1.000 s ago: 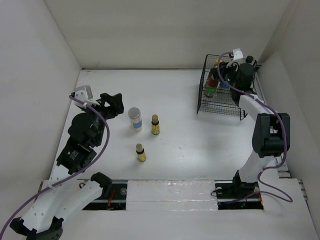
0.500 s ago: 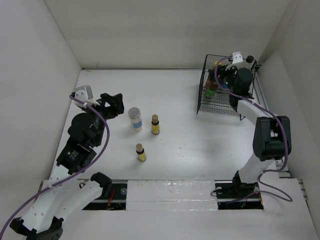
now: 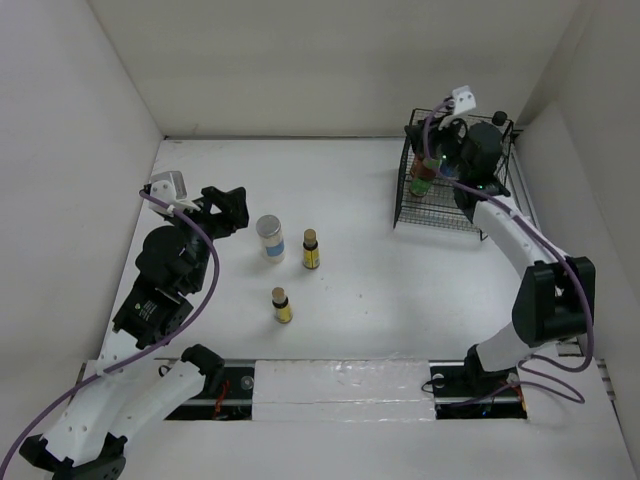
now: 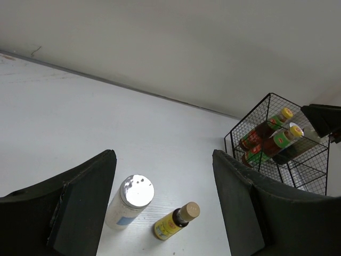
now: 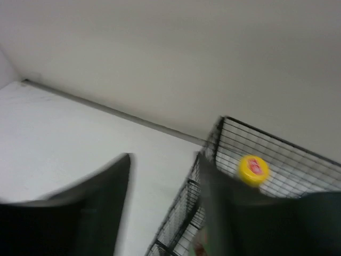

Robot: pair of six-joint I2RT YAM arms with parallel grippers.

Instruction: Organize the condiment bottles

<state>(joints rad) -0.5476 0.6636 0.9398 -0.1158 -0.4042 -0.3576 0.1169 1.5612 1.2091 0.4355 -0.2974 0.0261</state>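
Observation:
A squat white silver-lidded jar (image 3: 269, 237) and two tiny yellow-labelled bottles (image 3: 311, 250) (image 3: 282, 305) stand on the table left of centre. My left gripper (image 3: 225, 208) is open and empty just left of the jar. In the left wrist view the jar (image 4: 130, 201) and one small bottle (image 4: 176, 220) lie between its fingers (image 4: 80, 202). Two red-green bottles with yellow caps (image 4: 266, 128) (image 4: 279, 140) stand in the black wire basket (image 3: 452, 205). My right gripper (image 3: 428, 140) is open and empty above the basket's left side. One yellow cap (image 5: 253, 169) shows past its blurred fingers (image 5: 224, 213). The dark bottle and the second jar are hidden.
White walls close in the table at the back and on both sides. The basket (image 5: 224, 160) sits in the far right corner against the walls. Both arm bases stand along the near edge.
My right gripper has risen out of the basket and swung towards its left rim, empty. The left arm and the bottles on the table have not moved.

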